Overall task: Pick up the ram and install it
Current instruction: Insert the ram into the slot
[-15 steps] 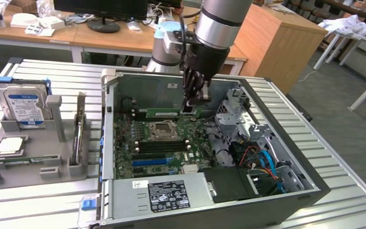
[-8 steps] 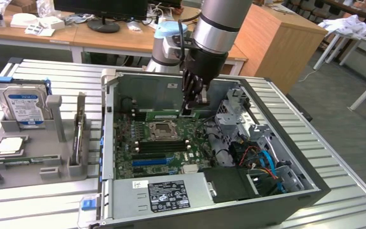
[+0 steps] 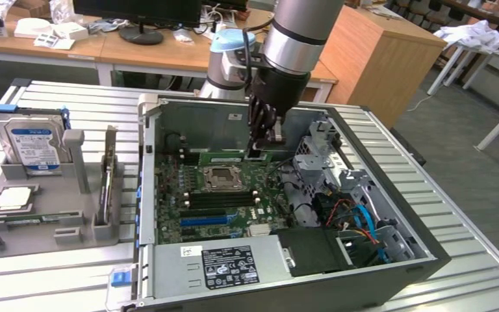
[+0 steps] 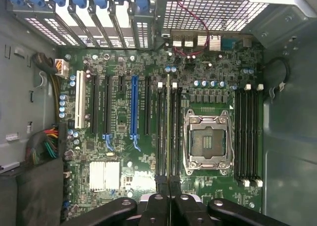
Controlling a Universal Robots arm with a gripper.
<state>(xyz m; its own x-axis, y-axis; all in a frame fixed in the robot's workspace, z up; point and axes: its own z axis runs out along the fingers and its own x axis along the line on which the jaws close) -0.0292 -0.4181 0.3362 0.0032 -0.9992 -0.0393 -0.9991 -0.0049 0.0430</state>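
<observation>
**Item:** ram [image 4: 168, 129]. A thin green board, edge-on in the wrist view, where it reads as one narrow pale line.

**Location:** inside the open computer case [image 3: 193, 123]. It is clamped by its upper edge in the gripper [image 4: 168, 198] and hangs below the fingertips toward the motherboard [image 4: 119, 151].

**Tool state:** gripper closed on the ram. The two fingers stand close together, parted by little more than the board's thickness.

**Governing relation:** the ram lies straight down from the tool. Its long axis runs parallel with the memory slots [image 4: 161, 132] beside the processor socket [image 4: 205, 139], on the side toward the blue expansion slot [image 4: 133, 107]. The line-up along the length looks close. Which slot of that bank it stands over cannot be told, nor whether its lower edge touches a slot or hangs just above it.

**Exterior view:** the ram [image 3: 259, 155] shows as a short green strip under the gripper [image 3: 262, 146]. It is near the socket [image 3: 221, 175], on the side toward the power supply [image 3: 228, 266].

**Nearby:** a second bank of slots [image 4: 246, 137] lies on the socket's other side, untouched.

**Further out:** on the exterior view's left, outside the case, is a grey holder [image 3: 75, 153]. It carries a blue-labelled hard drive [image 3: 31, 146] and a square silver processor chip [image 3: 13, 198], both well apart from the arm.

**Support:** a slatted metal table [image 3: 50, 279].
</observation>
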